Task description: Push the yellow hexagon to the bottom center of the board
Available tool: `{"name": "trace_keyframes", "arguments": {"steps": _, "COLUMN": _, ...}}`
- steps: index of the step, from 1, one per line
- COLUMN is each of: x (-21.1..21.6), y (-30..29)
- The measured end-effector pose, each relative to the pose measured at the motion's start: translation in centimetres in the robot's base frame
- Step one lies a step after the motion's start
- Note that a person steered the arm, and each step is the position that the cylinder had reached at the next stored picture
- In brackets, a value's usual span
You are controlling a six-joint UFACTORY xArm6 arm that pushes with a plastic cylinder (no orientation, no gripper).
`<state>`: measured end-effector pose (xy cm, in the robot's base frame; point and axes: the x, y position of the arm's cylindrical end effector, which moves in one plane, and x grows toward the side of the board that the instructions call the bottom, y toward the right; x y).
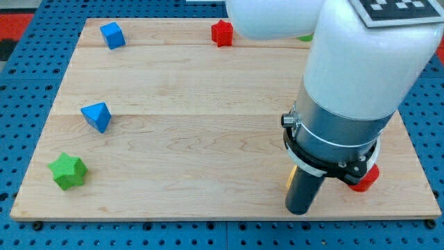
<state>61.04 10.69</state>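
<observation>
behind my tip (300, 210), yellow block (289, 179) mostly hidden.

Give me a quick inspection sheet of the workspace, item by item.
Surface: wooden board, flat, on a blue pegboard base.
Job's things: yellow hexagon, only a sliver visible at the left of the rod, near the view's bottom right.
Clutter: blue cube and red block at the view's top; blue triangular block and green star at the view's left; red block behind the arm; green sliver at top.
Grippers: none; my tip rests just in front of the yellow hexagon.
Cables: nothing seen.
Surroundings: a red surface seen beyond the pegboard.
</observation>
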Motion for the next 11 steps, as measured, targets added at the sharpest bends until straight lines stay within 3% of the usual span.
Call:
{"name": "trace_keyframes", "arguments": {"steps": 1, "x": 0.7, "y": 1.8}}
{"name": "trace_keyframes", "arguments": {"steps": 2, "x": -2.4, "y": 1.8}}
{"name": "trace_keyframes", "arguments": {"steps": 3, "x": -2.6, "y": 5.6}}
{"name": "trace_keyframes", "arguments": {"steps": 4, "x": -5.7, "y": 2.7}}
{"name": "trace_keyframes", "arguments": {"steps": 6, "x": -5.7, "y": -10.4}}
{"name": "trace_keyframes", "arguments": {"steps": 8, "x": -5.2, "y": -5.9}}
{"name": "trace_keyframes", "arguments": {"steps": 10, "x": -8.6, "y": -4.2}}
{"name": "trace_keyframes", "arguments": {"steps": 11, "x": -13.3, "y": -4.4}}
